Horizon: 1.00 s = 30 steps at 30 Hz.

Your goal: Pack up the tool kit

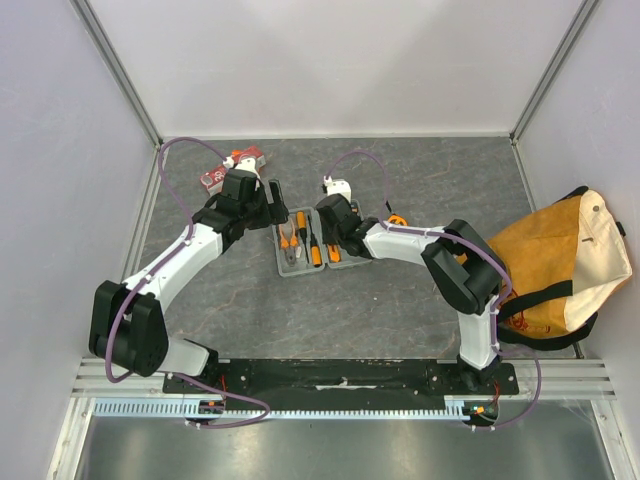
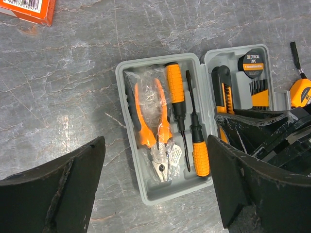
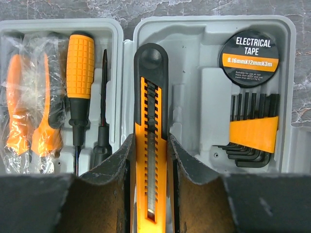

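— top external first: where's the tool kit (image 1: 298, 268)?
— open flat in the middle of the grey table (image 1: 380, 310), between your two arms. a tan bag (image 1: 560, 260) sits well off to the right, and a red packet (image 1: 232, 168) lies at the far left.
— what about your right gripper (image 3: 150, 141)?
— it's narrowed onto the orange-and-black utility knife (image 3: 150, 73), with one finger on each side. the knife lies lengthwise in the case's right half, near the electrical tape (image 3: 249, 51) and hex keys (image 3: 250, 131). whether it's fully seated in its slot, i cannot tell.
— and your left gripper (image 2: 155, 141)?
— spread wide and holding nothing. it hovers over the left half, where the pliers (image 2: 141, 121), wrapped in clear plastic, and two screwdrivers (image 2: 176, 90) lie. a tape measure (image 2: 302, 92) rests on the table just past the case's right edge.
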Each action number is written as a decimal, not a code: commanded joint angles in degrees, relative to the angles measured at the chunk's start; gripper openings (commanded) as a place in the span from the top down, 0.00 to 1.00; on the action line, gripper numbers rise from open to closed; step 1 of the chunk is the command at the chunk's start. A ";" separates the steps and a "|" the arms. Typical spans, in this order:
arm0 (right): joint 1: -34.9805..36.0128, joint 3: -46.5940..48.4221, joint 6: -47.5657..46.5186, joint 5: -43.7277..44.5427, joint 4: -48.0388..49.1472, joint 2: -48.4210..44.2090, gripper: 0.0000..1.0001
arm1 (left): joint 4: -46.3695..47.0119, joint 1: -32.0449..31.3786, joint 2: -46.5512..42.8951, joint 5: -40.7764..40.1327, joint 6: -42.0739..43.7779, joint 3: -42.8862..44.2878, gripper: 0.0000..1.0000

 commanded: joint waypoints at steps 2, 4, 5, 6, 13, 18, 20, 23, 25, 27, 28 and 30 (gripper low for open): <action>0.03 1.25 2.98 2.42 1.46 0.94 0.77 | 0.66 -0.01 0.52 0.60 -0.12 2.30 0.09; 0.03 1.33 3.15 2.51 1.19 1.29 0.76 | 0.66 0.07 0.61 0.87 -0.21 2.39 0.10; 0.03 1.42 3.24 2.60 1.19 1.29 0.75 | 0.58 -0.01 0.61 0.95 -0.13 2.47 0.10; 0.03 1.34 3.24 2.86 1.11 1.38 0.75 | 0.58 -0.01 0.61 0.87 -0.12 2.47 0.10; 0.11 0.20 2.54 2.95 1.10 0.94 0.71 | 0.40 -0.01 0.70 1.04 -0.21 2.47 0.10; 0.55 -1.91 2.54 4.09 1.10 -0.73 0.61 | 0.40 -0.01 0.87 1.30 -0.39 2.74 0.10; 0.64 -2.09 2.54 4.44 1.10 -0.91 0.57 | 0.40 -0.01 1.23 1.66 -0.48 2.91 0.10; 0.73 -2.18 2.54 4.44 1.10 -1.08 0.51 | 0.31 -0.01 1.31 1.83 -0.48 3.00 0.10; 0.73 -2.09 2.63 4.44 1.19 -1.17 0.51 | 0.31 -0.01 1.31 1.92 -0.48 3.00 0.10; 0.73 -2.27 2.89 4.27 1.10 -1.69 0.51 | 0.23 0.08 1.40 2.10 -0.48 3.09 0.10; 0.73 -2.36 2.98 4.27 1.10 -2.22 0.52 | 0.23 -0.01 1.40 2.18 -0.48 3.26 0.10; 0.73 -2.62 3.07 4.18 1.10 -3.28 0.54 | 0.31 0.07 1.75 2.62 -0.48 3.61 0.10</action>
